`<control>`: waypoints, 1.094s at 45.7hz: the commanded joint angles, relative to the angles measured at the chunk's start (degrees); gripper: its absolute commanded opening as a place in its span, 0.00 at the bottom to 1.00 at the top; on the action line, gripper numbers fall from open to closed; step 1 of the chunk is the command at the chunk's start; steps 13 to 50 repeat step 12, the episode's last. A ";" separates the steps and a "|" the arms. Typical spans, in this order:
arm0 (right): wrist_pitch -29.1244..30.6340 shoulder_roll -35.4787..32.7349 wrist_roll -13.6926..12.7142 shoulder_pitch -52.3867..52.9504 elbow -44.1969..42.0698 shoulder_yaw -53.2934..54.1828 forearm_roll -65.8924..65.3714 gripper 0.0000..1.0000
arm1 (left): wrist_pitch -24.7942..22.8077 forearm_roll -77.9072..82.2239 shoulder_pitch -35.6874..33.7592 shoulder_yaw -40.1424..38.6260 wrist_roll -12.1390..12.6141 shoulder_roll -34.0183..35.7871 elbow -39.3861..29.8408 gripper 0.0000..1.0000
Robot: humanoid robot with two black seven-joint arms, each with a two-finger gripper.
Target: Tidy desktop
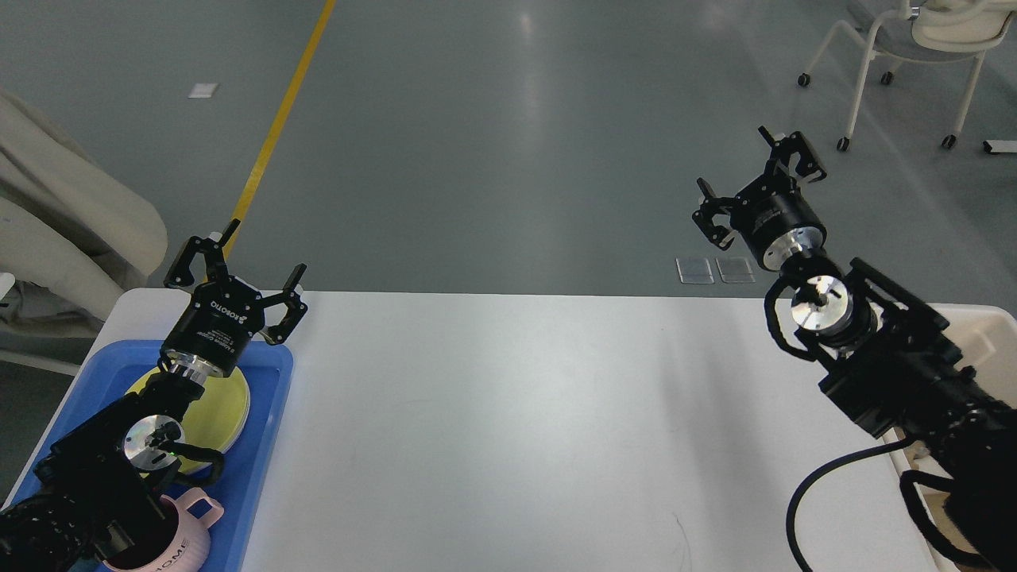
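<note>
The desktop [508, 413] is a wide white tabletop with rounded corners; its middle shows only faint marks. My left gripper [242, 258] is open and empty, raised above the far end of a blue tray [266, 413] at the table's left. My right gripper [755, 179] is open and empty, held high above the table's far right edge. A yellow plate [226, 405] and a pink cup [179, 540] lie in the tray, both partly hidden by my left arm.
A cream-white bin [985, 326] stands at the table's right end, mostly hidden by my right arm. A white chair on casters [914, 48] stands on the grey floor at the far right. A yellow floor line [278, 119] runs at the far left.
</note>
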 commanded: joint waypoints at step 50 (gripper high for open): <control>17.36 -0.90 2.37 -6.91 -3.26 4.90 0.90 1.00 | 0.00 0.00 0.00 0.00 0.00 0.00 0.00 1.00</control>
